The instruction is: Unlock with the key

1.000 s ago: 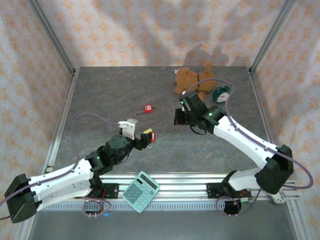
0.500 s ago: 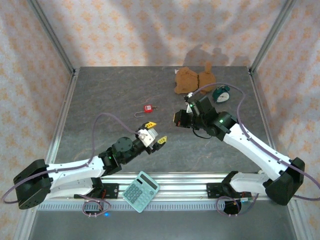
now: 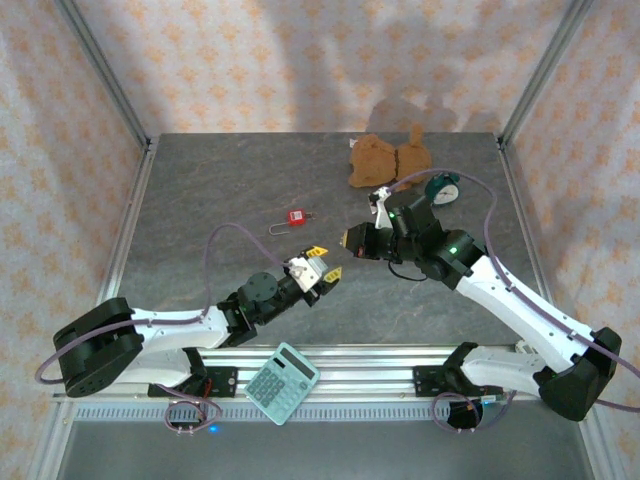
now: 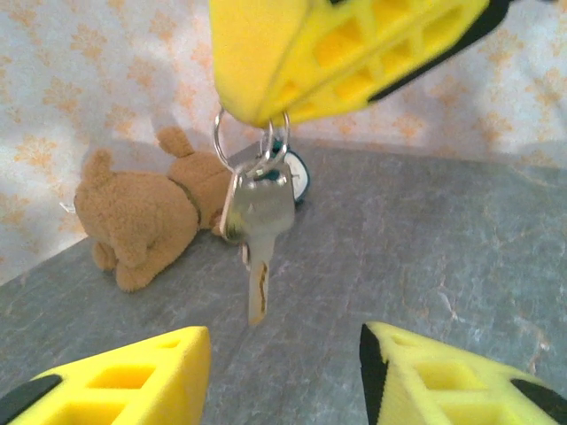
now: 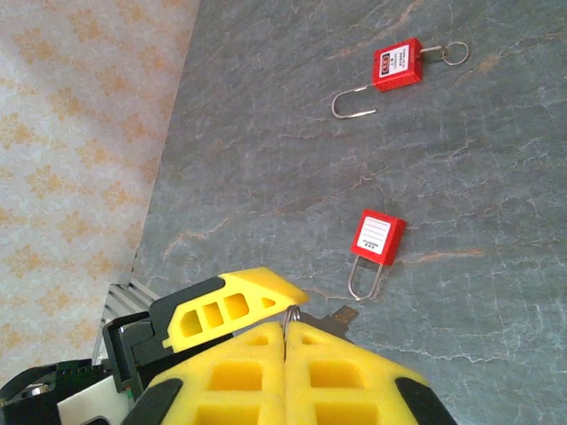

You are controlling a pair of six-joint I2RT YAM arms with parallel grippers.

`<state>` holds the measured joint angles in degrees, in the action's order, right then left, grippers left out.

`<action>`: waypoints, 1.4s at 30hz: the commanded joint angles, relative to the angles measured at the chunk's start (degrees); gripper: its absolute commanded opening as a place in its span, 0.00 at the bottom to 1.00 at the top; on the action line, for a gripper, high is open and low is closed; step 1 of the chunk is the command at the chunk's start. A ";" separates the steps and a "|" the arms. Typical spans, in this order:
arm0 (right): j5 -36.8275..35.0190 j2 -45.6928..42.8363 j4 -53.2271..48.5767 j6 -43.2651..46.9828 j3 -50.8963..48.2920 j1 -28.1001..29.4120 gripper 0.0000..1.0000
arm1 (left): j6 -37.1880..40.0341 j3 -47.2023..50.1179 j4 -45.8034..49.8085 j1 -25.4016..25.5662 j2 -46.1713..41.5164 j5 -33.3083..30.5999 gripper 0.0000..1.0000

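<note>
Left wrist view: the right gripper (image 4: 257, 115) pinches the ring (image 4: 218, 149); the light, hard key (image 4: 258, 232) dangles mid-frame. The left gripper (image 4: 283, 341) is part open; best to grab the key's flat head.

Grey stone-look table (image 3: 200, 190), floral papered walls (image 3: 300, 60), aluminium frame posts (image 3: 101, 65)

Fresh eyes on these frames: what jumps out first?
A silver key dangles by its ring from the shut right gripper, in front of the open left gripper. On the table lie a shut padlock near the grippers and an open padlock farther off, both red. A brown teddy bear lies at the back.
</note>
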<state>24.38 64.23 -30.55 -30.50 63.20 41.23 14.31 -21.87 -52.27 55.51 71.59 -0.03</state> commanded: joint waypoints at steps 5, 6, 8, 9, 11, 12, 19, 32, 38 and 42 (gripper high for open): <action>1.72 -1.20 2.23 -1.17 -0.84 0.60 0.02 | -1.68 -2.04 -6.18 0.18 1.37 -1.00 0.41; 1.79 -1.25 2.24 -1.27 -0.90 0.60 0.02 | -1.74 -2.04 -6.35 0.15 1.44 -1.15 0.40; 1.94 -1.23 2.33 -1.27 -1.06 0.56 0.02 | -1.88 -1.96 -7.00 0.06 1.88 -1.71 0.39; 1.91 -1.21 2.40 -1.23 -1.09 0.60 0.02 | -1.89 -1.89 -7.30 0.02 2.05 -1.67 0.37; 2.23 -1.17 2.62 -1.39 -1.23 0.58 0.02 | -2.21 -1.86 -7.83 -0.18 2.68 -1.64 0.35; 2.45 -1.12 2.81 -1.46 -1.24 0.60 0.02 | -2.35 -1.86 -8.10 -0.25 2.88 -1.47 0.34; 3.30 -1.30 3.72 -2.04 -1.41 0.60 0.02 | -3.23 -1.78 -9.77 -0.51 4.34 -1.26 0.29; 4.31 -1.57 5.31 -3.07 -2.45 0.60 0.01 | -5.60 -0.81 -12.35 -2.57 4.63 -0.95 0.23; 4.17 -1.82 5.87 -3.39 -2.73 0.60 0.01 | -5.76 -0.49 -11.22 -2.99 4.02 0.11 0.16; 3.58 -2.00 6.18 -3.74 -2.99 0.59 0.01 | -5.71 -0.40 -10.07 -3.12 3.31 0.92 0.14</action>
<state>28.32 63.83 -26.50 -33.47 60.95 41.50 8.99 -22.46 -61.36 53.08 76.12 0.03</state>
